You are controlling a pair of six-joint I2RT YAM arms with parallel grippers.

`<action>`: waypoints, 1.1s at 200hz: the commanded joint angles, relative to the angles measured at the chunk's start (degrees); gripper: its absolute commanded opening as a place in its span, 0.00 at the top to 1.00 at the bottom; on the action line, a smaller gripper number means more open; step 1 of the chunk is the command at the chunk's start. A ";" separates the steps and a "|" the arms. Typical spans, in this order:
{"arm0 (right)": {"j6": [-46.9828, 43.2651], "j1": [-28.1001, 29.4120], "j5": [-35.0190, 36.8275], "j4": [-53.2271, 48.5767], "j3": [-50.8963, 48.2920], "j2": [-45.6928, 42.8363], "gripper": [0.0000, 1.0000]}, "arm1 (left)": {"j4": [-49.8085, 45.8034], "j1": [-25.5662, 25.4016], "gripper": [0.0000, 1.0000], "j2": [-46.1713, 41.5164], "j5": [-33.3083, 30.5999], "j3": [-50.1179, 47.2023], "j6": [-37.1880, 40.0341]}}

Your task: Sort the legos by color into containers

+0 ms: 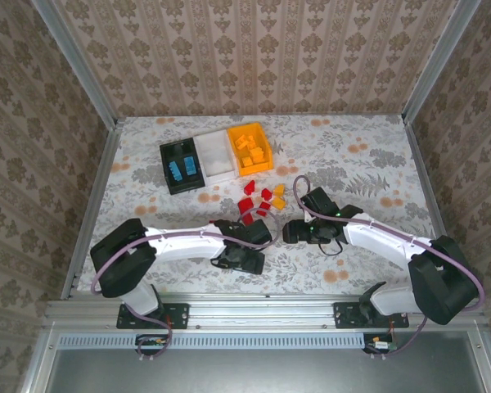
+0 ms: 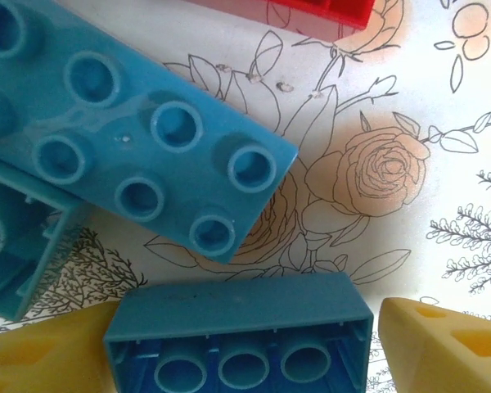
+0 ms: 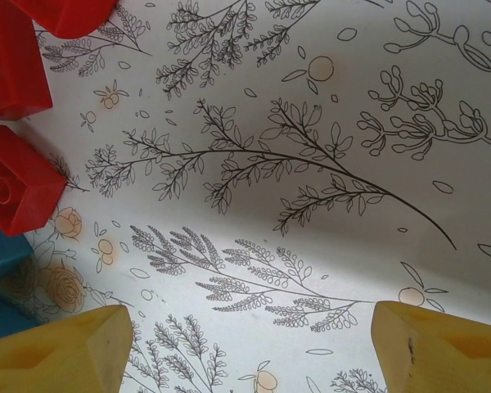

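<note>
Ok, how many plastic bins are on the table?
3, joined in a row: black rectangular plastic bin on the left, white plastic bin in the middle, orange-yellow plastic bin on the right.

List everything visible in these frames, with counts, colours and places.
bins: three joined; black, white, orange-yellow; far centre of table.
blue legos: two seen in the black bin; three loose in the left wrist view.
yellow legos: several in the orange-yellow bin; two loose nearby.
red legos: about five; loose just in front of the bins.
left gripper: open, astride a blue lego.
right gripper: open, above the floral cloth.
</note>
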 commanded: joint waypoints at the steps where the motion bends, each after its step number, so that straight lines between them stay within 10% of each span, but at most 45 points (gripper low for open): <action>1: -0.75 -0.36 -1.13 0.49 -0.66 -0.46 0.21 | -0.35 -0.40 0.23 1.19 0.10 0.58 -0.70; 125: -0.10 -0.35 -2.15 1.71 0.38 1.23 0.21 | -11.17 2.34 0.38 -15.35 -4.64 0.70 0.30; 220: 0.67 0.00 -2.97 3.29 2.34 6.34 0.22 | -14.76 46.29 0.39 -21.36 6.42 15.21 27.75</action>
